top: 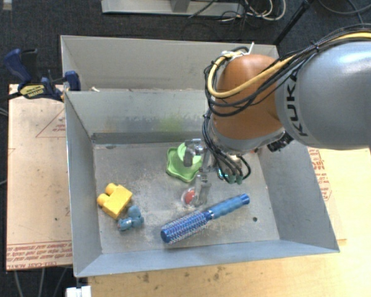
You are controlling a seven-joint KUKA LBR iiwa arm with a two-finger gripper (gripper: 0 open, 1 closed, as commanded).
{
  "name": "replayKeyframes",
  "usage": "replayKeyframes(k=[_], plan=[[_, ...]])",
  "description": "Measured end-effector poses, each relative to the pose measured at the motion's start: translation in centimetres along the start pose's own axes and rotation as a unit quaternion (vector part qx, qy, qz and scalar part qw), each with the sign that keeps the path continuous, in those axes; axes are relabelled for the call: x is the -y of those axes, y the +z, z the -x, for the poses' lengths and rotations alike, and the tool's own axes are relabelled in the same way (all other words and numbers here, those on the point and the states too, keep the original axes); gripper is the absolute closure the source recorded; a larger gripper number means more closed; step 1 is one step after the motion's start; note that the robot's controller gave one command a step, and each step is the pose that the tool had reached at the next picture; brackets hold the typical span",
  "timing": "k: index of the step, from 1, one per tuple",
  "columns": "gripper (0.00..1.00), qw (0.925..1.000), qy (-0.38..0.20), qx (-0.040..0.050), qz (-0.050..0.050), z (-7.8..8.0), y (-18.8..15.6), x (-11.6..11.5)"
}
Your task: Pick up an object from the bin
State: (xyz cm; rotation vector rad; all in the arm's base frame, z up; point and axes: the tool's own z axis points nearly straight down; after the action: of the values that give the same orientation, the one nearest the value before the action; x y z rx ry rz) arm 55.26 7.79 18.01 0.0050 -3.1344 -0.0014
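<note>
Camera view: a small red thing (189, 197) lies near the middle of the bin (80, 166). The pincer (201, 190) is low, just beside it on its right. You cannot tell if the pincer is open or shut. A green thing (180, 164) lies just behind and a blue brush (204, 218) just in front. The arm (334, 104) comes in from the right, and its orange wrist (247, 98) points down.

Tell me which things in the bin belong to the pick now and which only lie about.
In the job: gripper, low at the middle of the bin; small red thing right beside it.
Lying about: green cup-shaped piece; blue brush; yellow block; small blue toy.
</note>
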Motion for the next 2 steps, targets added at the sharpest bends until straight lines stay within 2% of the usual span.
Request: replayKeyframes(k=[1, 2], plan=[[0.00, 0.9886, -0.150, 0.0043, 0.000, -5.3, 11.2, 0.4], [0.00, 0.9673, -0.254, 0.0051, -0.001, -5.2, 8.0, 2.7]])
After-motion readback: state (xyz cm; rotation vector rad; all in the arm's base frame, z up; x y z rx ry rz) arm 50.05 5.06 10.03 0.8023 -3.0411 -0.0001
